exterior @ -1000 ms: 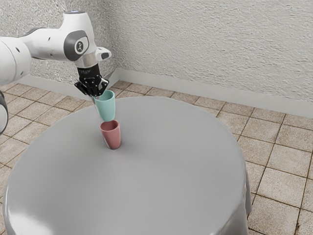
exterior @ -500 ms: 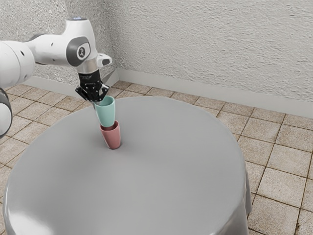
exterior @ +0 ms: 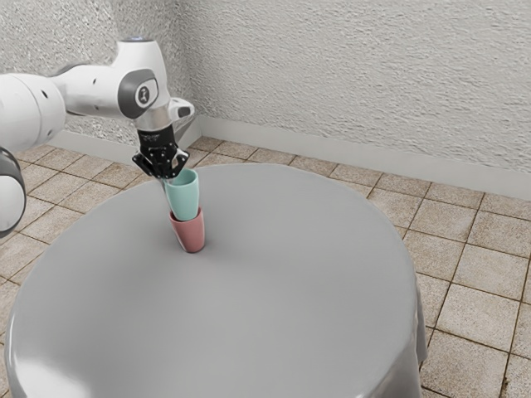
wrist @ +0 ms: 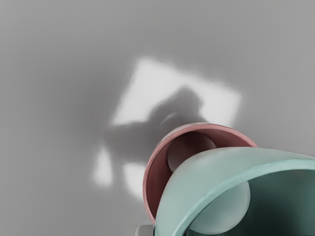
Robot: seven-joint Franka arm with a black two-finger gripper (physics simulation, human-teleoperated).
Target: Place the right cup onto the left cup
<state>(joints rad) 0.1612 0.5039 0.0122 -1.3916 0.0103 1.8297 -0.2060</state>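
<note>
Teal cup (exterior: 182,197): base in red cup's (exterior: 191,236) mouth
Red cup: upright on bench (exterior: 274,315)
Jaws: pinching teal cup's wall
Arm emblem (exterior: 143,94): too small to read

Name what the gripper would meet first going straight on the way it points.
The gripper points down; the teal cup it holds would likely meet the pink cup first, though the exact contact is unclear.

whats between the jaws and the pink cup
The green cup, its base down at the mouth of the pink cup. The exterior view shows this.
</note>
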